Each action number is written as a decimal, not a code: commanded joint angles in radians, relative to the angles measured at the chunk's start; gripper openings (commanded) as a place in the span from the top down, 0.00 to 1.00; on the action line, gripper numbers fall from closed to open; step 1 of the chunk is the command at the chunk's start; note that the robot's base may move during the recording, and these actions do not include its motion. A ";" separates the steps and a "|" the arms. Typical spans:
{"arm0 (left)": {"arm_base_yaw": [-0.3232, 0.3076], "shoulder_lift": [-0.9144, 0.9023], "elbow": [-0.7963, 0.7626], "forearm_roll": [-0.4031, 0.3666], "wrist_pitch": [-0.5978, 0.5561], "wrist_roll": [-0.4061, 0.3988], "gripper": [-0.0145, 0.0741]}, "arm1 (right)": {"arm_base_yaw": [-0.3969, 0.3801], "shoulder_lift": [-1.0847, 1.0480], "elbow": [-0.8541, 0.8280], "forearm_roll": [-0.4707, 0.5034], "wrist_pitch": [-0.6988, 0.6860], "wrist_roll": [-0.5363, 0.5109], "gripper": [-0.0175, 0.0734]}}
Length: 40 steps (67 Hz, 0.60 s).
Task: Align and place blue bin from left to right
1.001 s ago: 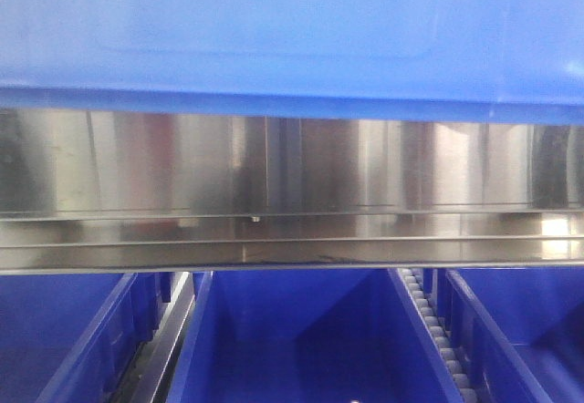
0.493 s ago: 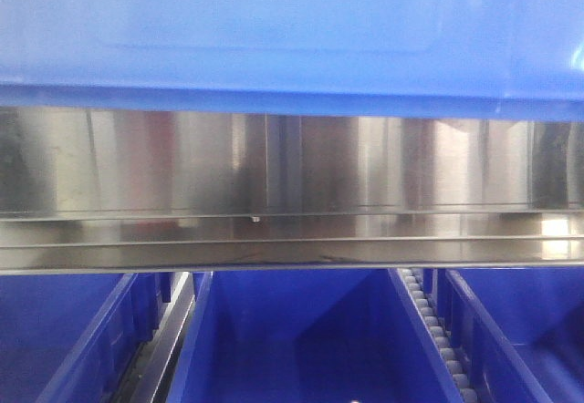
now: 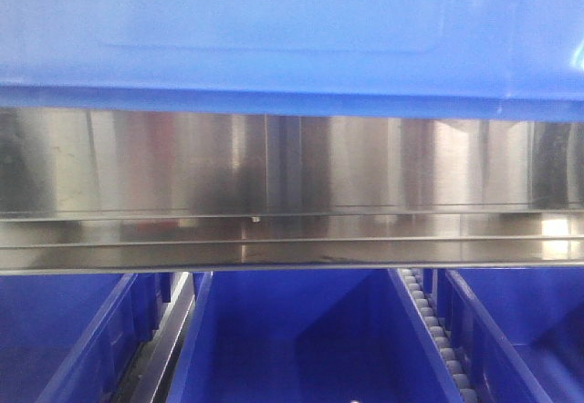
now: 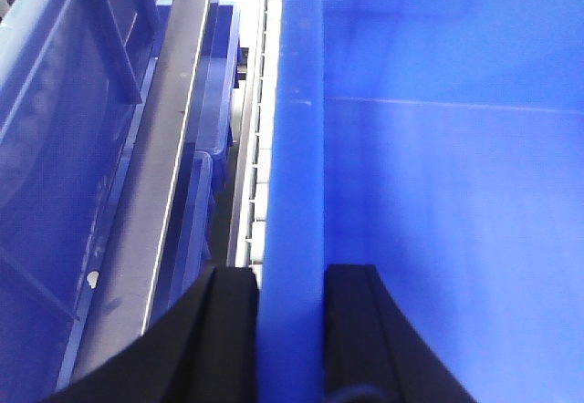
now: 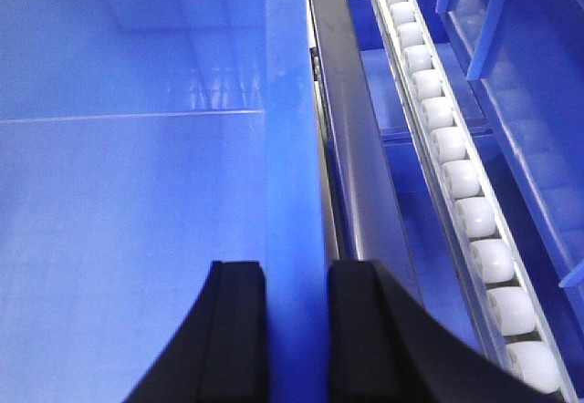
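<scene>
The blue bin [image 3: 292, 29] fills the top of the front view, its smooth light-blue wall spanning the full width above a steel shelf rail [image 3: 292, 193]. In the left wrist view my left gripper [image 4: 290, 280] is shut on the bin's left wall [image 4: 294, 148], one black finger outside and one inside. In the right wrist view my right gripper [image 5: 297, 275] is shut on the bin's right wall [image 5: 292, 129] in the same way. The bin's inside [image 5: 128, 193] shows nothing in it.
Darker blue bins [image 3: 301, 339] sit in a row below the steel rail. A white roller track [image 5: 456, 175] runs right of the held bin, with a steel bar [image 5: 351, 148] between. Left of the bin lie a steel rail [image 4: 169, 148] and dark blue bins [image 4: 55, 129].
The bin's lower edge still sits slightly lower on the right side in the front view. Both grippers keep their hold.
</scene>
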 commanded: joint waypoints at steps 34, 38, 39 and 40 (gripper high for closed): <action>-0.019 -0.016 -0.012 0.027 -0.099 -0.008 0.96 | 0.013 -0.012 -0.010 0.013 -0.090 0.006 0.90; -0.019 -0.016 -0.012 0.027 -0.099 -0.008 0.96 | 0.013 -0.012 -0.010 0.013 -0.090 0.006 0.90; -0.019 -0.016 -0.012 0.027 -0.099 -0.008 0.96 | 0.013 -0.012 -0.010 0.013 -0.090 0.006 0.90; -0.019 -0.016 -0.012 0.027 -0.099 -0.008 0.96 | 0.013 -0.012 -0.010 0.013 -0.090 0.006 0.90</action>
